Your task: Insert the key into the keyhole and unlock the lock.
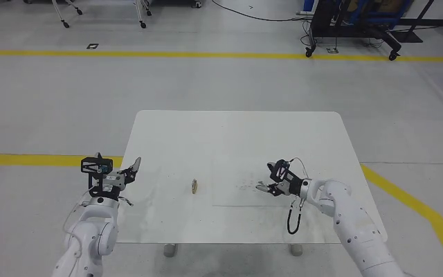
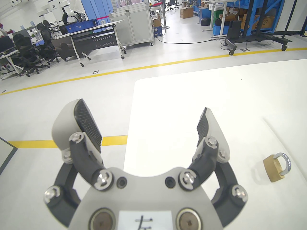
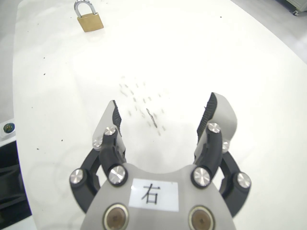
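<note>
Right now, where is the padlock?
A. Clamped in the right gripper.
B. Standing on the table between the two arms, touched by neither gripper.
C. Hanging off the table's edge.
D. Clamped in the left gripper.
B: the padlock stands upright on the table, apart from the left gripper and the right gripper, which are both open with nothing between their fingers.

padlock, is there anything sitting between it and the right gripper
Nothing bulky. Between the open right gripper and the padlock lies bare table with small scuff marks, plus a thin dark sliver just ahead of the gripper. It may be the key, but I cannot tell.
</note>
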You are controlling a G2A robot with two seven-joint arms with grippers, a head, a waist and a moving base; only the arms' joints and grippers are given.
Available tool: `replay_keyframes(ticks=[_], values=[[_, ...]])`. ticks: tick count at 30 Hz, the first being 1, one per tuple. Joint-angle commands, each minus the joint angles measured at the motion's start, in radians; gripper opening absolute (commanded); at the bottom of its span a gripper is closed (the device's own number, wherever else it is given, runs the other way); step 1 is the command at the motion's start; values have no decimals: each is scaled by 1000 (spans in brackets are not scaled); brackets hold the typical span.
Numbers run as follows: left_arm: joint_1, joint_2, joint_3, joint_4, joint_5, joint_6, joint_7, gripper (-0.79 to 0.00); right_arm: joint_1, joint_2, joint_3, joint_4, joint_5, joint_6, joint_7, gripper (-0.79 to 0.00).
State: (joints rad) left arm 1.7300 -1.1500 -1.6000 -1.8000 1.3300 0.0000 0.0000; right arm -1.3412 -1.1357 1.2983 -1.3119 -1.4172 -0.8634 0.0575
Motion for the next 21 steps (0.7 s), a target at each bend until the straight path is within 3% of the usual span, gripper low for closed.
replay_keyframes(ticks=[1, 6, 9, 18, 21], values=[[0, 0, 0, 0, 0, 0, 0, 0, 10, 3, -5, 19, -20, -33, -31, -391], [0, 0, 0, 0, 0, 0, 0, 0, 33, 11, -20, 56, -96, -59, -83, -653], [0, 0, 0, 0, 0, 0, 0, 0, 46, 16, -33, 77, -141, -81, -124, -699], [0, 0, 0, 0, 0, 0, 0, 0, 89, 24, -81, 118, -235, -103, -193, -603], [0, 0, 0, 0, 0, 0, 0, 0, 103, 24, -96, 133, -251, -99, -204, -665]])
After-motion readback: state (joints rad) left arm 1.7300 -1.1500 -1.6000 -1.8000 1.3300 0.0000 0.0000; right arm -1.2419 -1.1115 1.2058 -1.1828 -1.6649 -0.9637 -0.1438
